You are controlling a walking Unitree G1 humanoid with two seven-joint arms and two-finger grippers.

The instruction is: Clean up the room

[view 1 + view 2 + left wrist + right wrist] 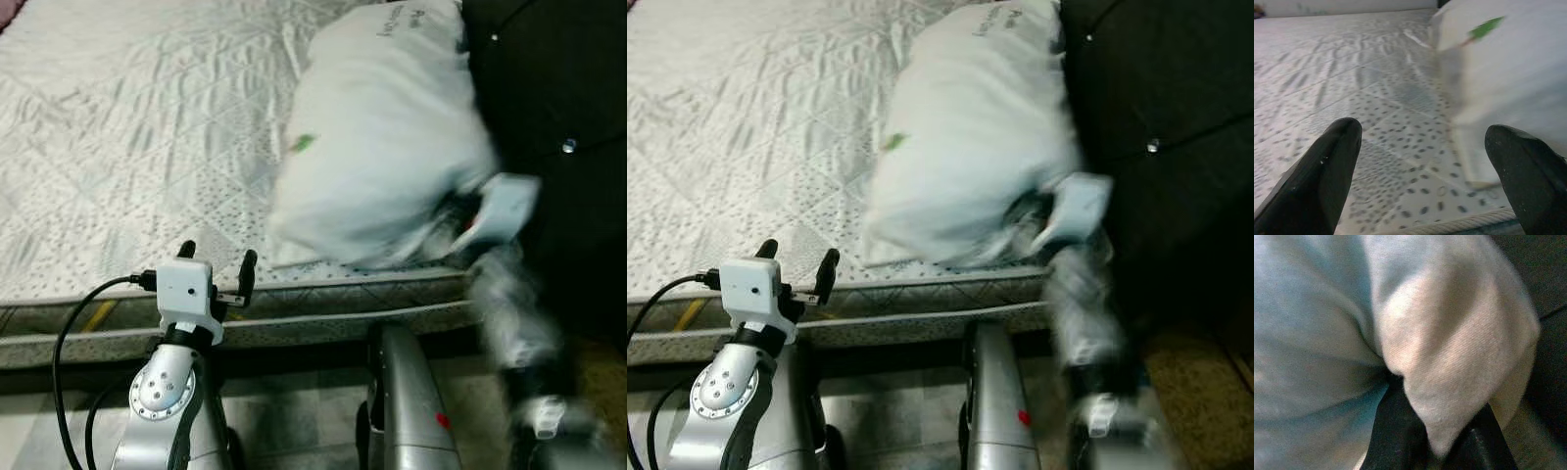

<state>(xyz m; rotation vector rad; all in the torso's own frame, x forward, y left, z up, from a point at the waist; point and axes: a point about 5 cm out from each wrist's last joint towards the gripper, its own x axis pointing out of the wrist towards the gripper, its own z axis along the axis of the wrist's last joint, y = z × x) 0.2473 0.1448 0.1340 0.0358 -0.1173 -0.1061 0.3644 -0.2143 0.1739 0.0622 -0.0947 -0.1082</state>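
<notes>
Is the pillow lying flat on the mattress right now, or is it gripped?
Gripped. The right gripper is shut on a bunched fold of the pillow, which is blurred above the mattress. The left gripper is open, apart from it.

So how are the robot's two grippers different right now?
The left gripper hovers at the mattress edge with its fingers spread apart and nothing between them; the right gripper is pinched shut on a fold of the white pillow. The left looks sharp, the right arm is blurred. The left sits apart from the pillow, the right is pressed into it beside the dark headboard. Both have black fingers.
</notes>
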